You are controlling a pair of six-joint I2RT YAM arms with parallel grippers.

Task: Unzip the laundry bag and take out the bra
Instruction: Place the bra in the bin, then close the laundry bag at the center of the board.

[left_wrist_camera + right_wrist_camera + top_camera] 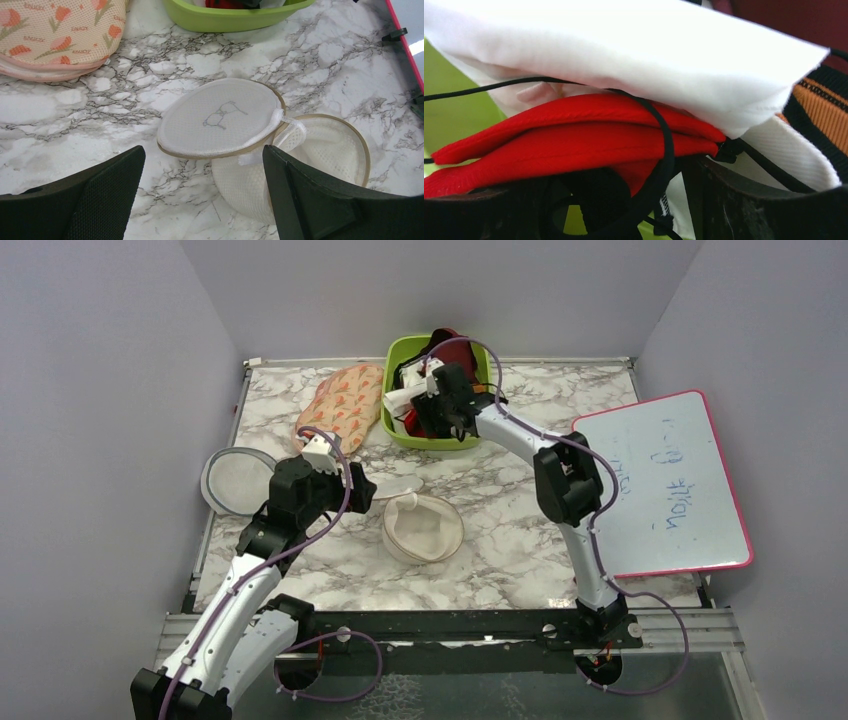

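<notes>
One cream mesh laundry bag (320,150), unzipped

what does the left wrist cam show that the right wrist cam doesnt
Only the left wrist view: the laundry bag lying unzipped on the marble table, its lid flipped aside and no red fabric visible inside, plus a floral mesh bag at top left.
Only the right wrist view: a close look at the bra, red with a black strap looped over it, tucked under a white cloth, with orange-and-black striped fabric at right.
Both: the green bin, its outer wall in the left view and its inner wall in the right.
</notes>
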